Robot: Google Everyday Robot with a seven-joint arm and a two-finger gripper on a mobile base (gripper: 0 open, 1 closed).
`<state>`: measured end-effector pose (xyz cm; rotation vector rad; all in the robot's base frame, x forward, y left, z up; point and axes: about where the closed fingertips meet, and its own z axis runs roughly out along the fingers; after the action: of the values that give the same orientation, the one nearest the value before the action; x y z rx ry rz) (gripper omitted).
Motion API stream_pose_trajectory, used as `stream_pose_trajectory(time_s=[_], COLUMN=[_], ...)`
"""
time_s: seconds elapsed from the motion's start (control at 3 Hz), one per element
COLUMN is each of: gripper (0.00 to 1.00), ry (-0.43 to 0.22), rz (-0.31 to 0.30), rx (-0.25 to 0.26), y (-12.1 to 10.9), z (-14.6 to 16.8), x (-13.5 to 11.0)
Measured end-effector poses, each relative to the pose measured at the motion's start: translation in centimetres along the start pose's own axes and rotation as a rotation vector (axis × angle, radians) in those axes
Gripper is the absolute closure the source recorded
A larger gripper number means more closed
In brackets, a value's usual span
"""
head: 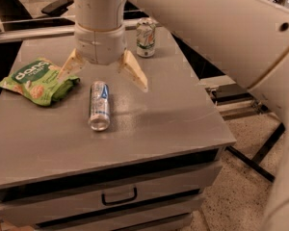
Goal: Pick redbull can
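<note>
Gripper: the gripper (103, 80) hangs over the counter (173, 114), at 12 o'clock from the redbull can and just above its far end.
Fingers: the two tan fingers (134, 70) are spread wide apart and hold nothing.
Redbull can: the redbull can (99, 105) lies on its side left of the counter's middle, its length running 12 to 6 o'clock and its shiny end toward 6. It has blue and silver panels, and the lettering cannot be read.
Snack bag: a green snack bag (36, 81) lies at 10 o'clock from the can, with white writing that reads "dang".
Soda can: a green-and-white soda can (146, 37) stands upright at 1 o'clock, near the far edge. Its label is not readable.
Drawer: a drawer handle (119, 196) sits at 6 o'clock on the front.
</note>
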<state>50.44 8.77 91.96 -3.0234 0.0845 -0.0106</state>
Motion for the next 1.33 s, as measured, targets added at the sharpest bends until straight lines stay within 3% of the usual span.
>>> stream_pose_trajectory(time_s=[0.33,0.67,1.0,1.33], gripper=[0.0,0.0,0.0,0.15], ry=[-0.049,-0.095,-0.137,-0.166], rz=[-0.113,-0.185,-0.199,-0.188], rx=[0.014,-0.001,-0.012,-0.01], y=[-1.8,-2.2,-1.5,-0.8], z=[1.9,4.1,5.9,6.6], x=[1.2,1.5,1.9,2.0])
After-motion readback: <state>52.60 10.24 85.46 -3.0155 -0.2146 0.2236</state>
